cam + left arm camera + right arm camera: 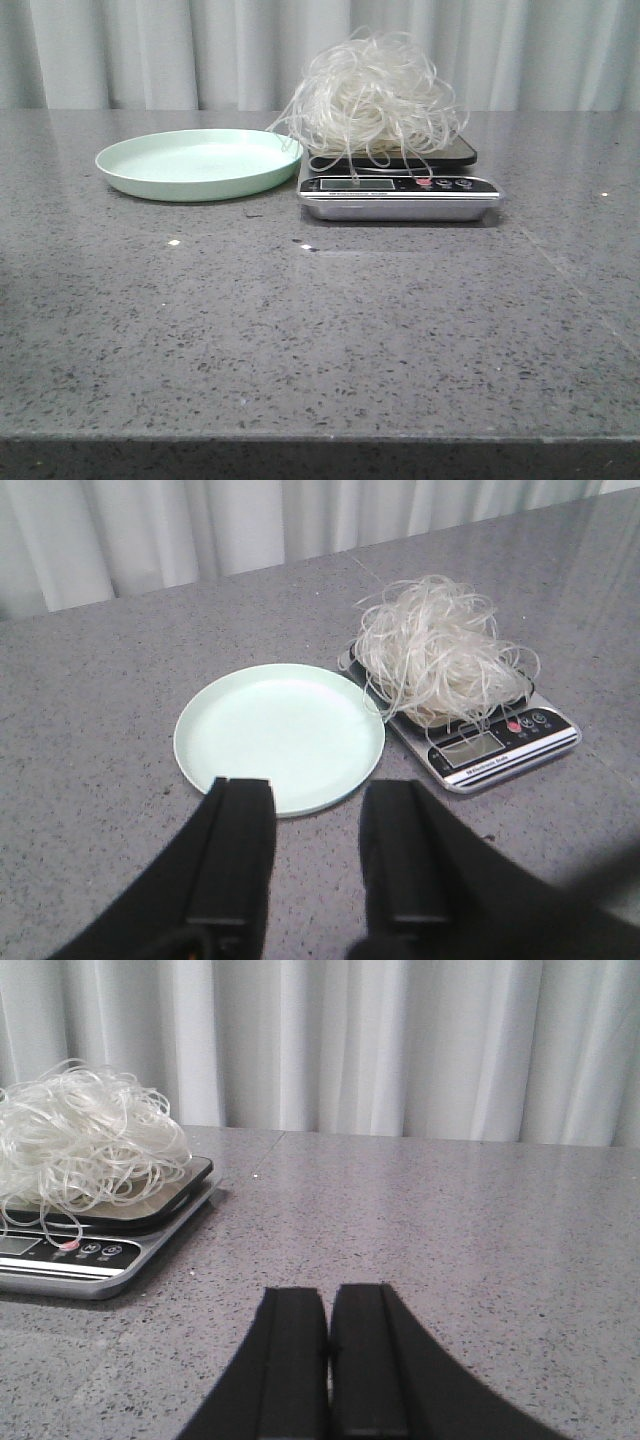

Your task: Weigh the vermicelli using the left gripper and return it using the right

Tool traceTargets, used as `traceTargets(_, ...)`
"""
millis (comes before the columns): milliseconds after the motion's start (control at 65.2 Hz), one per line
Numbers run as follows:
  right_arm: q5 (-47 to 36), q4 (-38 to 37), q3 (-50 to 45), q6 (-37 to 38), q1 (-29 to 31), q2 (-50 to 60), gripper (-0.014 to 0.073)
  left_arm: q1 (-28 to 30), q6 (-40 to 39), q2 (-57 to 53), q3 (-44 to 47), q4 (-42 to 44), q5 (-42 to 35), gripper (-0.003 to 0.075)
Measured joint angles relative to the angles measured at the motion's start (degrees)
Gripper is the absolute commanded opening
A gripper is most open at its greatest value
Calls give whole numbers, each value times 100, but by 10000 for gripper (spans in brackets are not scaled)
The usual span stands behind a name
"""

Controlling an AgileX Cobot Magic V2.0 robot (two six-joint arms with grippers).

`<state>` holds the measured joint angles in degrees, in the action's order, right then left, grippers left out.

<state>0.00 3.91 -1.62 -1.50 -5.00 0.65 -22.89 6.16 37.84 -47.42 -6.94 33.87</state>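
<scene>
The vermicelli [372,92] sits as a loose, fluffy white tangle on the dark platform of a small silver kitchen scale [400,195], in the upper middle of the front view, just right of centre. A few strands droop over the front edge of the platform toward the scale's display and buttons, and some trail off its left side toward the pale green plate [199,163]. That plate lies flat on the grey speckled tabletop [320,340] immediately left of the scale, its rim very close to the scale's corner; whether the two touch cannot be told. The plate holds nothing. In the left wrist view, the left gripper [316,855] fills the bottom of the frame with its two black fingers [236,850] spread well apart and nothing between them; the plate [279,736] shows in the middle of that frame and the vermicelli [441,650] with the scale [505,750] to the upper right. In the right wrist view, the right gripper [329,1360] shows at the bottom centre, its fingers [292,1360] pressed together with only a thin seam between them and nothing held; the vermicelli [85,1138] on the scale [95,1260] lies at the left edge of that frame, well apart from the fingers. Pale pleated curtains [150,50] hang behind the tabletop.
</scene>
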Motion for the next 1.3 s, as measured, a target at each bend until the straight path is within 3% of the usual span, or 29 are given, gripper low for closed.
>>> traceTargets(153, 0, 0, 0, 0, 0, 0, 181, 0, 0, -1170, 1197, -12, -436, 124)
traceTargets(414, 0, 0, 0, 0, 0, 0, 181, 0, 0, -2686, 2546, -140, -1062, 127)
traceTargets(629, 0, 0, 0, 0, 0, 0, 181, 0, 0, -3059, 2708, -166, -1275, 127)
traceTargets(797, -596, 0, 17, 26, 0, 0, 181, 0, 0, -3070, 2708, -175, -1288, 127)
traceTargets(935, -362, 10, 478, 49, 0, -90, 181, 0, 0, -3070, 2708, -175, -1316, 127)
traceTargets(1135, 526, 53, 1786, 84, 0, -1352, 181, 0, 0, -3070, 2708, -179, -1357, 127)
traceTargets(1303, 637, 104, 2203, 102, 0, -2284, 181, 0, 0, -3070, 2731, -179, -1369, 127)
